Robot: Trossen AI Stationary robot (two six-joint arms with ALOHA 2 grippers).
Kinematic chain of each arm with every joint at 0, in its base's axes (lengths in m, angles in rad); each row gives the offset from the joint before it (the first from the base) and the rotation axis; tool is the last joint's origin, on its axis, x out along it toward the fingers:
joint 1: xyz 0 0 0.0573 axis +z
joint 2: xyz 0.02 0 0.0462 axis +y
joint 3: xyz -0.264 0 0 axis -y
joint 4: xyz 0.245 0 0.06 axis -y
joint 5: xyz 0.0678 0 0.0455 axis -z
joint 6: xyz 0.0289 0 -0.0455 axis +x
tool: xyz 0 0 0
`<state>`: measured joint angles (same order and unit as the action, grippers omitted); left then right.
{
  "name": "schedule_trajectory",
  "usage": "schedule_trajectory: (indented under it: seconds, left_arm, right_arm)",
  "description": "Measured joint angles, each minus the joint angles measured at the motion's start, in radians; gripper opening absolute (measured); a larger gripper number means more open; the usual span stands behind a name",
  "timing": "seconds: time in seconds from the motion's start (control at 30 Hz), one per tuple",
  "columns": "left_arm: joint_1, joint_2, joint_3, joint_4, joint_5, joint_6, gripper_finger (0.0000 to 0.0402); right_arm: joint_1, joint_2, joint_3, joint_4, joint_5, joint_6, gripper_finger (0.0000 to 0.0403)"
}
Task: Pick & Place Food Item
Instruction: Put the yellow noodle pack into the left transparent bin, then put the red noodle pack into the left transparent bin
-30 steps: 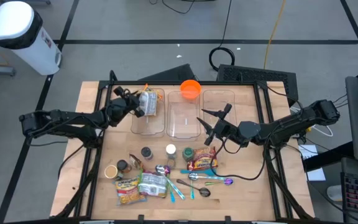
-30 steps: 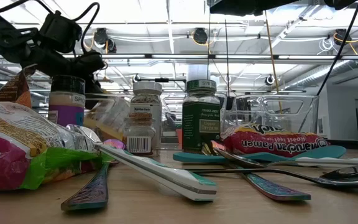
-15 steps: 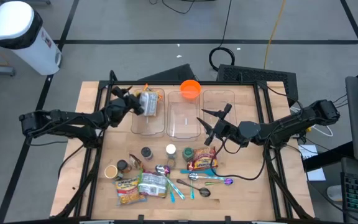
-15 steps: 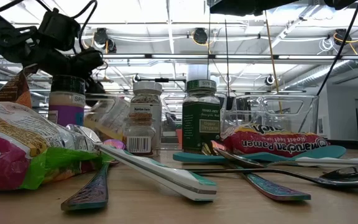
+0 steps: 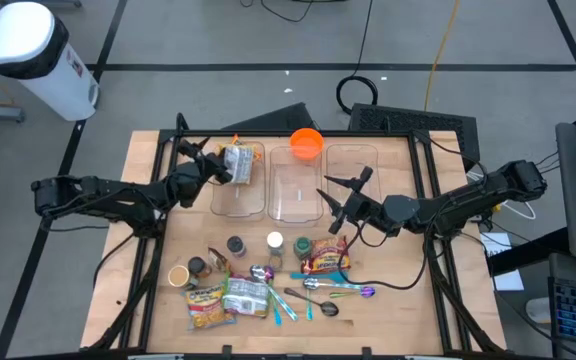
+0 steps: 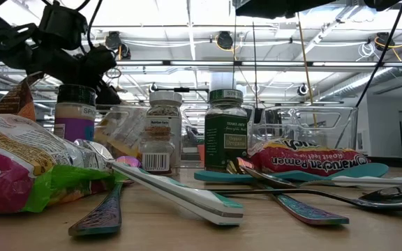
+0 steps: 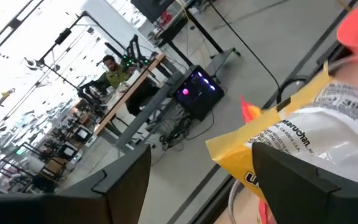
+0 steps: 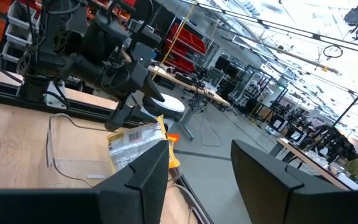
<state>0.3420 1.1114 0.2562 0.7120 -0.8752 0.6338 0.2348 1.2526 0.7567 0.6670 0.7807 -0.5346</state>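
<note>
L gripper [image 5: 211, 167] fingers had just parted, releasing snack bag [image 5: 239, 163] into 11 o'clock container [image 5: 238, 195]; placement looked done. R gripper [image 5: 336, 197] fingers apart, empty.

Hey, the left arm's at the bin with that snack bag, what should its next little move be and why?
Probably draw the left gripper back from the snack bag. Its fingers are spread, and the bag sits in the leftmost clear bin, seemingly leaning on the far rim, so the drop looks done. The right gripper waits near the rightmost bin.
</note>
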Motion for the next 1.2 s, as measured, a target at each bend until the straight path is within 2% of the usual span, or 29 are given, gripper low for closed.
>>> schedule_trajectory:
  seconds: [0.23,0.57,0.8,1.0,1.07,1.2]
  left_arm:
    - [0.000,0.000,0.000,-0.131,0.033,-0.087,0.0283]
    - [-0.004,-0.025,0.001,-0.024,0.035,-0.325,0.0283]
    - [0.019,-0.056,0.000,-0.058,0.036,-0.400,0.0283]
    - [-0.024,-0.137,0.001,-0.027,0.040,-0.427,0.0283]
    - [-0.050,-0.171,0.011,-0.057,0.081,-0.449,0.0282]
    - [-0.115,-0.227,0.053,-0.152,0.236,-0.512,0.0283]
  right_arm:
    - [0.000,0.000,0.000,0.000,0.000,0.004,0.0167]
    - [0.000,0.000,0.000,-0.004,0.000,0.004,0.0167]
    - [0.000,0.000,0.000,-0.008,0.000,0.004,0.0165]
    - [0.000,0.000,0.000,-0.007,0.002,0.012,0.0165]
    - [0.000,0.000,0.000,-0.009,0.002,0.043,0.0163]
    - [0.008,0.000,0.000,-0.014,0.002,0.103,0.0163]
